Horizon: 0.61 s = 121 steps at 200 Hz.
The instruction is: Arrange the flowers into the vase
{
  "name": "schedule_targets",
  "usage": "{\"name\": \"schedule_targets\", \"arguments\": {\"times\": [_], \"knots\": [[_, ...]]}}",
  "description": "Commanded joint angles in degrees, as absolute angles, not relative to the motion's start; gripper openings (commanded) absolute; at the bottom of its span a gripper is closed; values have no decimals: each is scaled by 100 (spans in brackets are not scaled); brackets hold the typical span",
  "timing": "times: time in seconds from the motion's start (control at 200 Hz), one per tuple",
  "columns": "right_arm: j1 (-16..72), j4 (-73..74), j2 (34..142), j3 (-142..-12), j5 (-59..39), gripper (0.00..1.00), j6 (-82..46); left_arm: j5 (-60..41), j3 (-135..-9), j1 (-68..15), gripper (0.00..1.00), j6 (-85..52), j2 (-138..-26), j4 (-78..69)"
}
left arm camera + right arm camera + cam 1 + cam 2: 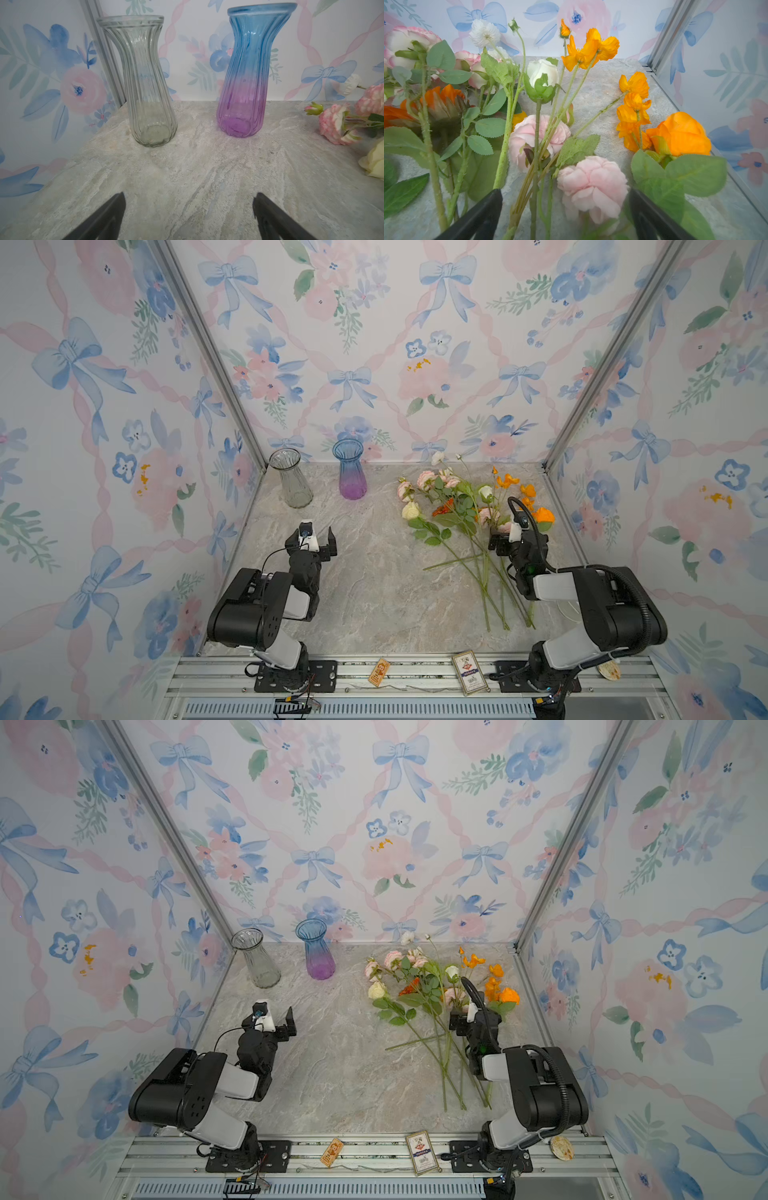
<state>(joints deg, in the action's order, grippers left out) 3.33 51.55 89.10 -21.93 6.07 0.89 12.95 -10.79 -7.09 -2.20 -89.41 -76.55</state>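
The flowers [457, 506] [424, 986] lie in a loose pile on the right half of the marble table, blooms toward the back wall and stems toward the front. A clear ribbed glass vase [291, 483] [145, 93] and a blue-to-purple vase [350, 472] [249, 83] stand upright and empty at the back left. My left gripper [311, 538] [189, 195] is open over bare table, short of both vases. My right gripper [515, 536] [565, 192] hangs open over the pile, jaws on either side of a pink rose [591, 187] and several stems, touching nothing.
Papered walls and aluminium corner posts [582, 406] close in the table on three sides. An orange rose [683, 133] lies near the right wall. A playing-card box [469, 672], a small orange card [379, 672] and a round disc [609, 670] rest on the front rail.
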Motion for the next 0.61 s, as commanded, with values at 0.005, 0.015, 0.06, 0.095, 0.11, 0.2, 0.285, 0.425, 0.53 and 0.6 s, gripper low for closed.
{"name": "schedule_targets", "arguments": {"times": [0.005,0.015,0.06,0.095,0.11,0.2,0.285,0.425,0.53,0.6], "knots": [[333,5159,8868,-2258,635,97,35,1247,-1092,-685,98,-276,-8879,-7673],[334,5159,8868,-2259,636,97,37,1245,-1095,-685,98,-273,-8877,-7673],[319,5161,8868,-2260,618,97,33,1248,-1097,-683,98,-279,-8883,-7680],[294,5159,8868,-2257,579,97,18,1245,-1098,-685,98,-277,-8880,-7674],[289,5159,8866,-2254,557,97,10,1240,-1101,-684,98,-273,-8881,-7673],[261,5160,8868,-2259,509,97,0,1243,-1092,-677,98,-275,-8884,-7675],[263,5159,8868,-2259,510,97,0,1195,-1099,-653,98,-292,-8883,-7681],[264,5159,8868,-2263,514,97,0,1087,-1094,-598,98,-317,-8870,-7677],[292,5168,8867,-2259,586,97,21,1085,-1097,-598,98,-319,-8880,-7673],[296,5167,8868,-2257,580,97,22,1082,-1093,-598,98,-318,-8881,-7675]]}}
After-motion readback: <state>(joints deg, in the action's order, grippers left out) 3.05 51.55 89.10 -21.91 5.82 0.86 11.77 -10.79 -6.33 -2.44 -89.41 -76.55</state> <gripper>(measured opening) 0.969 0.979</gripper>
